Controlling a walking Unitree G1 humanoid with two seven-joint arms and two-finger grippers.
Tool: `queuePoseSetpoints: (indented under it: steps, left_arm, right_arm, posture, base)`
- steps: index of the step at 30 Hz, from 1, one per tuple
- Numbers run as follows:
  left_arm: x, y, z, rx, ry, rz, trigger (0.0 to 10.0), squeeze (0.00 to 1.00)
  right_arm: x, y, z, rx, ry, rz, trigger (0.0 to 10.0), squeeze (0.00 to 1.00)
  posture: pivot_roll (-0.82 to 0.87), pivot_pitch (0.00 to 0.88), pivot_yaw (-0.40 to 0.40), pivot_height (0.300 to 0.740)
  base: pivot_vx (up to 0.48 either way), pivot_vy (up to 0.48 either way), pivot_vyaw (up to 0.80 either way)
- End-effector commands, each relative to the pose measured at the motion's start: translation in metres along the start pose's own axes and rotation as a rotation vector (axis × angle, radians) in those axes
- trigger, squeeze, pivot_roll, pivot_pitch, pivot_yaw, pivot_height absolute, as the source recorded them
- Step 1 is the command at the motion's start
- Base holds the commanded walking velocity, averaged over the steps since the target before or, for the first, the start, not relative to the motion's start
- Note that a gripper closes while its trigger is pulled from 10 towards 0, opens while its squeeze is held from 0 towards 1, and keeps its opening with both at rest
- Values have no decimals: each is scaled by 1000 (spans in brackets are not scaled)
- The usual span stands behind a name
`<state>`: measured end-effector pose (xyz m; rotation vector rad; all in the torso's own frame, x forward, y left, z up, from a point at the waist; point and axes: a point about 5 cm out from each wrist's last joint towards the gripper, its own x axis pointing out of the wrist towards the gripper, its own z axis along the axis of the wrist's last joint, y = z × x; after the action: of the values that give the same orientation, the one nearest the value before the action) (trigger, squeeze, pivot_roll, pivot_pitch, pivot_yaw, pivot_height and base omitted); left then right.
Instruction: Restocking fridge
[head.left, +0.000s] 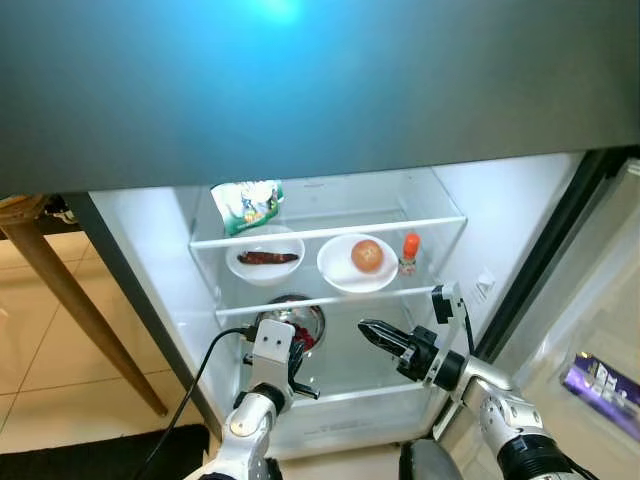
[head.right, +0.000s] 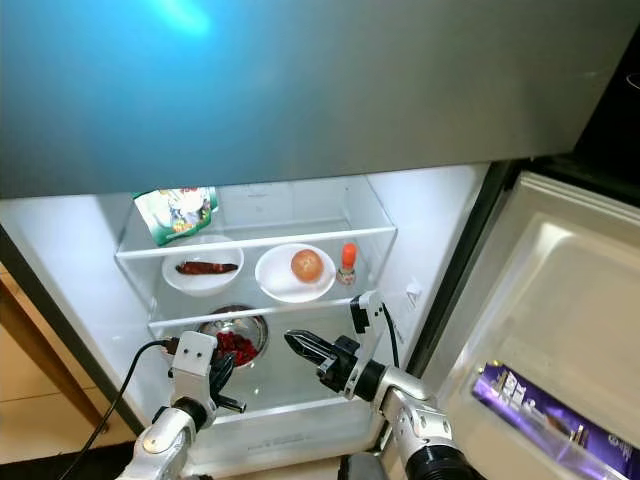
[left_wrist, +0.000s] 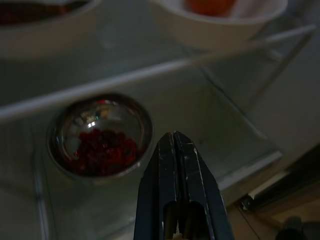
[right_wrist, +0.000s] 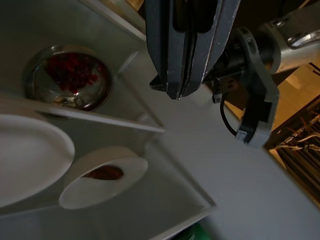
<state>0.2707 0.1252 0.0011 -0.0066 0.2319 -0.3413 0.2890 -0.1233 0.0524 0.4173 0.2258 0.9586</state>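
Observation:
The fridge stands open with lit glass shelves. A green and white packet (head.left: 247, 205) leans on the top shelf. On the middle shelf are a white bowl (head.left: 240, 268) holding a dark red piece, a white plate (head.left: 335, 272) with an orange fruit (head.left: 367, 255), and a small red-capped bottle (head.left: 410, 252). A steel bowl (left_wrist: 145, 120) of red berries (left_wrist: 102, 150) sits on the lower shelf. My left gripper (left_wrist: 175, 136) is shut and empty, just in front of that bowl. My right gripper (head.left: 366, 329) is shut and empty too, pointing in over the lower shelf to the bowl's right.
The fridge door (head.right: 560, 300) hangs open on the right, with a purple packet (head.right: 540, 400) in its rack. A wooden table leg (head.left: 60, 290) slants down at the left over tiled floor. The closed upper door (head.left: 320, 80) looms overhead.

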Motion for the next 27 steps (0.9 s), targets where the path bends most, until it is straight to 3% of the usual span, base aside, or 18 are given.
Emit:
queuePoseSetpoints:
  steps: [1, 11, 27]
  left_arm:
    - [-3, 5, -3, 30, 19, -9, 10000, 0]
    - [-3, 1, -8, 46, 58, -21, 10000, 0]
    - [-13, -3, -29, 51, 168, -74, 10000, 0]
  right_arm:
    - [-6, -6, -14, 8, 60, -74, 10000, 0]
    - [-24, -13, -36, 108, 86, -157, 10000, 0]
    - [-52, -19, -71, 172, 203, -307, 10000, 0]
  posture:
    - [-90, 0, -19, 672]
    - [-92, 0, -18, 677]
    - [-92, 0, -18, 740]
  base:
    - [0, 0, 0]
    - [0, 0, 0]
    - [0, 0, 0]
